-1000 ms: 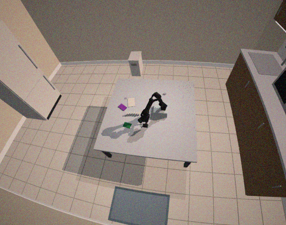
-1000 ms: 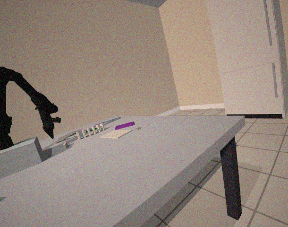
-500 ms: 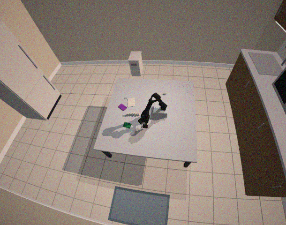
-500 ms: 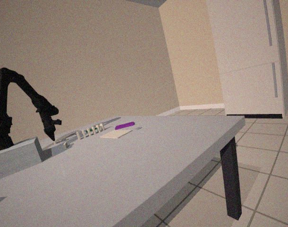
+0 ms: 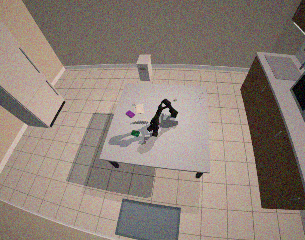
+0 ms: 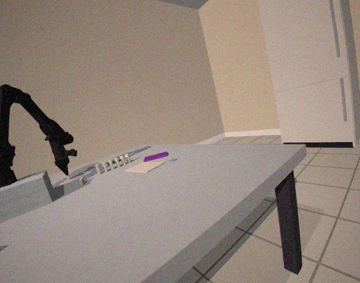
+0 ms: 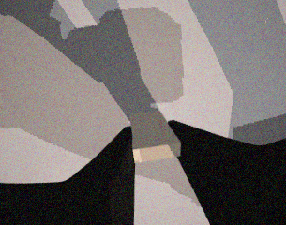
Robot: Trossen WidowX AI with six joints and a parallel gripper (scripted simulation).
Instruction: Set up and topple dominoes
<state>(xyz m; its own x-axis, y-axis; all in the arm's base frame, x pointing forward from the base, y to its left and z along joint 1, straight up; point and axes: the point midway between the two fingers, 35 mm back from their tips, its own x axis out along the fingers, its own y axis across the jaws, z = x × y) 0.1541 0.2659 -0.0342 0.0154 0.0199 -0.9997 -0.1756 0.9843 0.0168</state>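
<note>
The row of several cream dominoes (image 5: pixel 139 122) (image 6: pixel 114 163) stands upright on the table, left of my arm in the top view. My gripper (image 6: pixel 67 174) (image 7: pixel 150 129) points down, low over the table beyond the row's near end. It is shut on a domino (image 7: pixel 154 154), whose shaded grey face and narrow cream face show between the dark fingers. In the exterior view only a small pale bit of it shows under the fingertips. Another domino (image 6: pixel 82 180) sits apart, between the row and the grey block. The arm hides it in the top view.
A green slab (image 5: pixel 135 133) lies on one side of the row. A purple block (image 5: pixel 130 114) (image 6: pixel 156 156), a cream sheet (image 5: pixel 140 109) (image 6: pixel 146 167) and a small grey piece (image 5: pixel 133 104) (image 6: pixel 173 160) lie on the other. A long grey block (image 6: pixel 21 194) is beside the arm base.
</note>
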